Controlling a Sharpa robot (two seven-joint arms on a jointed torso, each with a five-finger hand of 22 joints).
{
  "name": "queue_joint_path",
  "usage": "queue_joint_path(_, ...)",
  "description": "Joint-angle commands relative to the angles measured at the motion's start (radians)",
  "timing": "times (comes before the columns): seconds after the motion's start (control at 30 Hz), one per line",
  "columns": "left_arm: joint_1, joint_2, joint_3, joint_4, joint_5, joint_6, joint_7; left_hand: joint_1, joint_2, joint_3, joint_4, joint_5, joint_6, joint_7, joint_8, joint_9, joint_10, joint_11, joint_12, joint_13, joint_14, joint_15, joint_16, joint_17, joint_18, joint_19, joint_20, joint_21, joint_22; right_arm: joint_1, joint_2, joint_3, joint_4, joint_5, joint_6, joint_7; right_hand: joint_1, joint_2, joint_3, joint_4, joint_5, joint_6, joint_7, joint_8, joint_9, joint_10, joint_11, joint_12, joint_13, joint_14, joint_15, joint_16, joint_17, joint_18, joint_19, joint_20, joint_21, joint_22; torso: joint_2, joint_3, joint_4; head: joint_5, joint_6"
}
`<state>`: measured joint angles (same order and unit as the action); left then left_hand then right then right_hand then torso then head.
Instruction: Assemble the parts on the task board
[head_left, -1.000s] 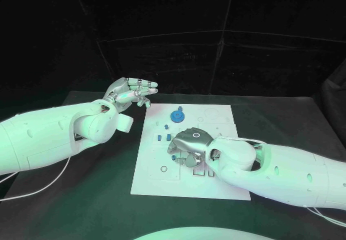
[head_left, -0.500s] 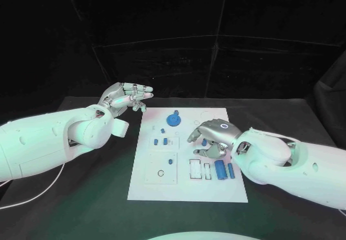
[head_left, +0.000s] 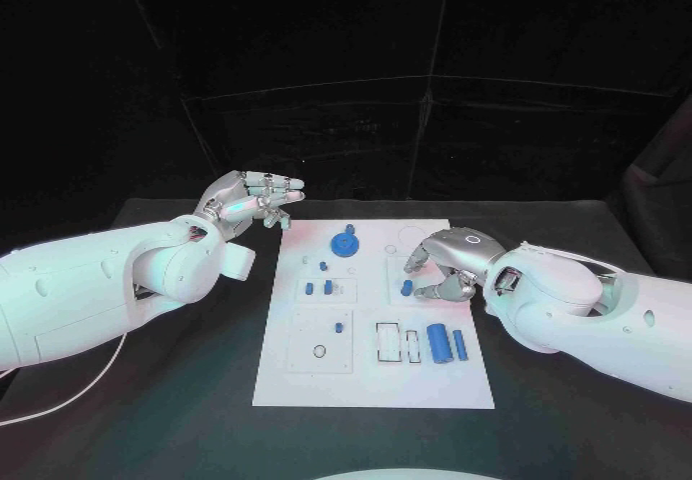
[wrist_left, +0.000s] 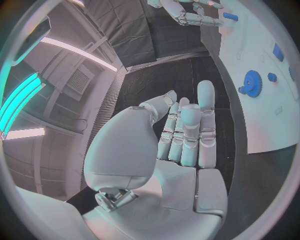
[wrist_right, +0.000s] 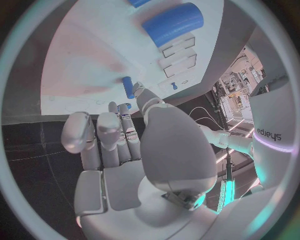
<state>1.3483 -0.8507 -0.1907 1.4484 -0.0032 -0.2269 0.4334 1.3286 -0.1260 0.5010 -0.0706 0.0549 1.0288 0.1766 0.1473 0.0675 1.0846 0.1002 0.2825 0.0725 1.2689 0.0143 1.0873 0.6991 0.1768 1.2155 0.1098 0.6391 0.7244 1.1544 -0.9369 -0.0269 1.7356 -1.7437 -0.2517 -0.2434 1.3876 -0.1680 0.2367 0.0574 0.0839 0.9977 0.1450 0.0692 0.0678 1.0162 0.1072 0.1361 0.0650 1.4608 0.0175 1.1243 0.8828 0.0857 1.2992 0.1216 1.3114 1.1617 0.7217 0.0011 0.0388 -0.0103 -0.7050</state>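
Black curtains close in the dark bench (head_left: 173, 400), and the white task board (head_left: 372, 385) lies flat at its middle. On the board stand or lie the blue parts: a gear (head_left: 345, 241) near the far end, small pegs (head_left: 327, 288) left of centre, and two cylinders (head_left: 438, 343) lying side by side near the right edge.

The right hand (head_left: 440, 268) hovers low over the board's right side with its fingers curled downward. A small blue peg (wrist_right: 127, 87) sits right at its fingertips (wrist_right: 139, 90), on or just above the board; that peg is not yet pinched. The cylinders lie near this hand, on the robot's side of it.

The left hand (head_left: 254, 195) is raised beyond the board's far left corner, fingers held loosely together and holding nothing; the gear lies near it, on the board.

The step in hand looks like reaching to grasp the small peg. Seating it well afterwards probably means keeping the peg upright, lining it squarely over its hole, and pressing straight down without sliding the board; the idle left hand could steady the plate's edge.
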Motion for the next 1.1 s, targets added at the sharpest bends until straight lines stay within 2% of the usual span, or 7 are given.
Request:
queue_joint_path(0.03, 0.001, 0.001, 0.001, -0.001, 0.004, 0.016, 0.001, -0.002, 0.011, -0.006, -0.001, 0.000, -0.002, 0.001, -0.001, -0.001, -0.003, 0.002, 0.006, -0.001, -0.007, 0.000, -0.006, -0.001, 0.005, -0.007, 0.001, -0.004, -0.001, 0.002, 0.007, 0.001, -0.005, -0.017, 0.063, -0.013, 0.016, 0.007, -0.006, 0.003, 0.004, 0.003, -0.011, -0.002, 0.001, 0.000, -0.004, 0.012, 0.001, -0.003, -0.001, -0.005, -0.001, 0.010, -0.002, -0.001, -0.004, 0.000, 0.000, 0.0001, -0.0002, 0.003, -0.002)
queue_joint_path(0.33, 0.001, 0.001, 0.000, -0.003, 0.004, 0.017, 0.000, -0.002, 0.011, -0.006, -0.001, 0.000, -0.002, 0.001, -0.001, -0.001, -0.003, 0.002, 0.006, -0.001, -0.007, 0.000, -0.006, -0.001, 0.005, -0.007, 0.001, -0.004, -0.001, 0.002, 0.035, 0.000, -0.020, -0.017, 0.089, 0.006, 0.041, 0.042, 0.020, 0.008, 0.001, 0.026, -0.020, 0.001, 0.002, 0.073, -0.022, 0.048, 0.000, 0.012, -0.015, 0.033, 0.045, 0.000, 0.032, -0.010, 0.024, 0.042, 0.001, 0.0004, 0.0004, 0.002, -0.007)
queue_joint_path(0.47, 0.001, 0.002, 0.000, -0.004, 0.004, 0.017, -0.001, -0.002, 0.011, -0.006, -0.001, 0.000, -0.002, 0.001, -0.001, -0.001, -0.003, 0.002, 0.006, -0.001, -0.007, 0.000, -0.006, -0.001, 0.005, -0.007, 0.001, -0.004, -0.001, 0.002, 0.046, 0.000, -0.026, -0.012, 0.100, 0.013, 0.044, 0.048, 0.041, 0.012, 0.002, 0.033, -0.017, 0.000, 0.001, 0.110, -0.033, 0.046, -0.001, 0.018, -0.023, 0.053, 0.068, -0.004, 0.047, -0.016, 0.039, 0.064, 0.001, 0.0006, 0.0002, 0.001, -0.006)
queue_joint_path(0.73, 0.001, 0.003, 0.000, -0.006, 0.004, 0.018, -0.003, -0.002, 0.011, -0.006, -0.001, 0.000, -0.002, 0.001, -0.001, -0.001, -0.003, 0.002, 0.006, -0.001, -0.007, 0.000, -0.006, -0.001, 0.005, -0.007, 0.001, -0.004, -0.001, 0.002, 0.057, 0.000, -0.032, -0.007, 0.101, 0.024, 0.057, 0.059, 0.086, 0.012, -0.003, 0.055, -0.017, 0.005, 0.003, 0.156, -0.042, 0.033, -0.001, 0.024, -0.032, 0.080, 0.100, -0.012, 0.068, -0.025, 0.062, 0.097, 0.000, 0.0007, -0.0002, 0.000, -0.010)
queue_joint_path(0.87, 0.001, 0.004, 0.000, -0.008, 0.004, 0.019, -0.003, -0.002, 0.011, -0.006, -0.001, 0.000, -0.002, 0.001, -0.001, -0.001, -0.003, 0.002, 0.006, -0.001, -0.007, 0.000, -0.006, -0.001, 0.005, -0.007, 0.001, -0.004, -0.001, 0.002, 0.060, 0.000, -0.035, -0.008, 0.097, 0.020, 0.079, 0.076, 0.128, 0.000, -0.025, 0.087, -0.020, 0.016, 0.008, 0.188, -0.047, 0.026, 0.002, 0.026, -0.037, 0.092, 0.113, -0.015, 0.077, -0.030, 0.073, 0.112, 0.000, 0.0006, -0.0002, 0.000, -0.010)
queue_joint_path(0.93, 0.001, 0.004, -0.001, -0.008, 0.004, 0.019, -0.003, -0.002, 0.011, -0.006, -0.001, 0.000, -0.002, 0.001, -0.001, -0.001, -0.003, 0.002, 0.006, -0.001, -0.007, 0.000, -0.006, -0.001, 0.005, -0.007, 0.001, -0.004, -0.001, 0.002, 0.060, 0.000, -0.035, -0.018, 0.089, 0.015, 0.104, 0.087, 0.158, -0.020, -0.029, 0.112, -0.023, 0.025, 0.012, 0.207, -0.051, 0.025, 0.004, 0.027, -0.041, 0.099, 0.120, -0.017, 0.082, -0.033, 0.080, 0.121, 0.000, 0.0007, -0.0003, 0.001, -0.011)
queue_joint_path(1.1, 0.001, 0.004, -0.001, -0.008, 0.004, 0.019, -0.004, -0.002, 0.011, -0.006, -0.001, 0.000, -0.002, 0.001, -0.001, -0.001, -0.003, 0.002, 0.006, -0.001, -0.007, 0.000, -0.006, -0.001, 0.005, -0.007, 0.001, -0.004, -0.001, 0.002, 0.057, 0.000, -0.031, -0.049, 0.054, 0.004, 0.116, 0.098, 0.198, -0.046, -0.034, 0.147, -0.025, 0.035, 0.018, 0.243, -0.057, 0.021, 0.009, 0.027, -0.045, 0.109, 0.130, -0.020, 0.092, -0.039, 0.092, 0.139, 0.000, 0.0007, -0.0002, 0.001, -0.013)
